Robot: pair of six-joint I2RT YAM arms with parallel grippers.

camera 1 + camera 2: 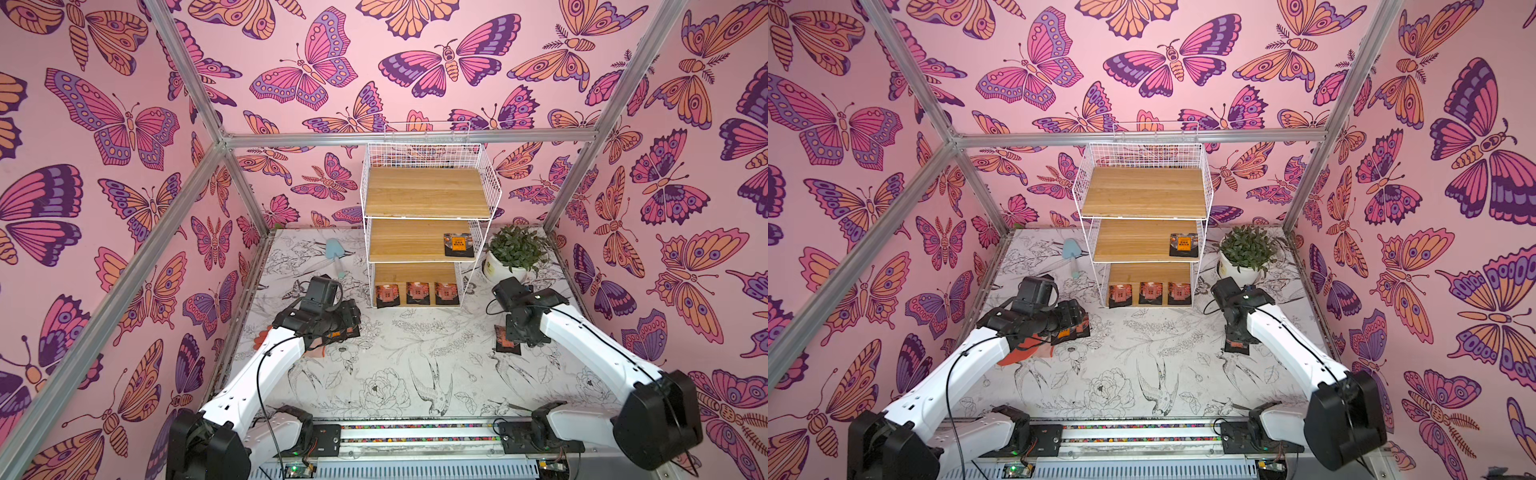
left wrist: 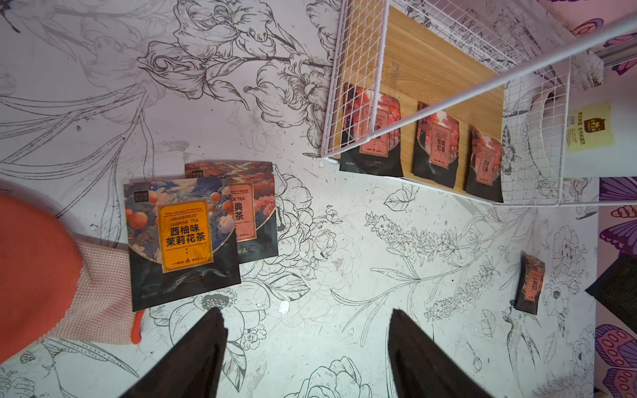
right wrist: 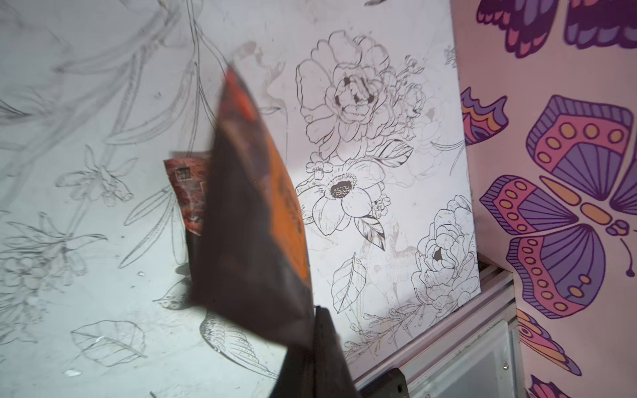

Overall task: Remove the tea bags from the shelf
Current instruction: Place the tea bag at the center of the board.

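Observation:
The shelf (image 1: 428, 195) (image 1: 1144, 195) stands at the back of the table, and its wire side shows in the left wrist view (image 2: 358, 93). One tea bag (image 1: 458, 245) lies on the middle board. Three tea bags (image 1: 417, 293) (image 2: 436, 144) lie in a row on the bottom board. My left gripper (image 2: 305, 312) (image 1: 354, 319) is open and holds nothing, above two overlapping tea bags on the table (image 2: 182, 241). My right gripper (image 3: 317, 310) (image 1: 515, 332) is shut on a tea bag (image 3: 255, 224) at its dark edge, low over another sachet on the table (image 3: 188, 189).
An orange rubber glove (image 2: 34, 262) (image 1: 1025, 353) lies beside the left pair of sachets. A potted plant (image 1: 513, 257) stands to the right of the shelf and a pale blue trowel (image 1: 334, 253) to its left. Butterfly walls and metal posts close in the table.

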